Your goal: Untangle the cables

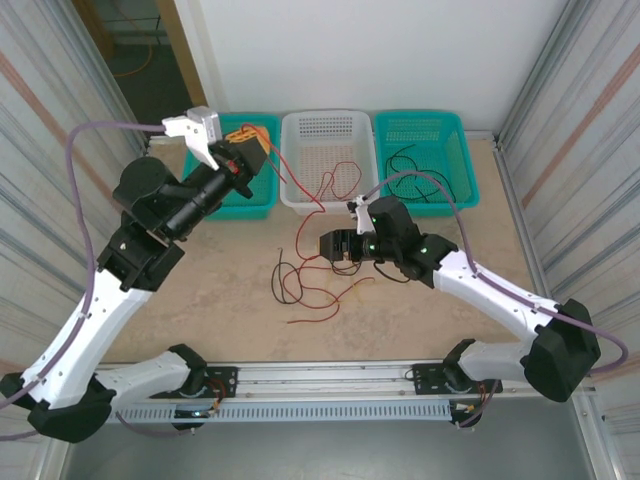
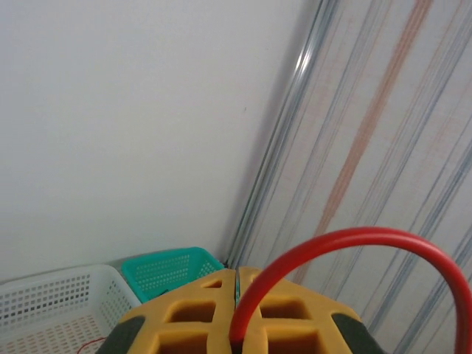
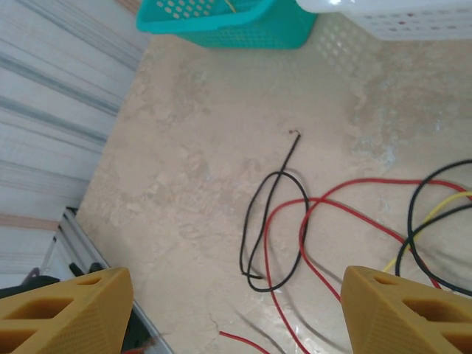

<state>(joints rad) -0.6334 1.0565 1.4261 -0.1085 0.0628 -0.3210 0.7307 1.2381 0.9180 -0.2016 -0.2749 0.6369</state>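
- The left tool (image 1: 258, 146) is found raised above the left teal basket (image 1: 240, 205), at the far left of the tabletop (image 1: 200, 310).
- In the left wrist view its yellow fingers (image 2: 184, 317) are seen pressed together. A red cable (image 2: 354, 234) is pinched in the seam between them, and it arches up and over to the right.
- In the top view this red cable is traced from the tool down across the white basket (image 1: 330, 130) to the tabletop.
- The other cables (image 1: 300, 285) are recorded as a loose tangle of red and black strands lying on the tabletop, just in front of the white basket.
- The right tool (image 1: 330, 246) is positioned well above the right side of that tangle. It touches no strand.
- In the right wrist view its two yellow fingers (image 3: 66, 310) are seen spread wide apart, with nothing gripped between them.
- Beneath that tool a black cable (image 3: 274, 221) is noted, folded into a narrow loop and crossed by a red strand (image 3: 361, 181). A yellow cable (image 3: 442, 206) is seen at the right edge, running among further black and red strands.
- A separate black wire (image 1: 402, 157) is observed lying inside the right teal basket (image 1: 450, 135).
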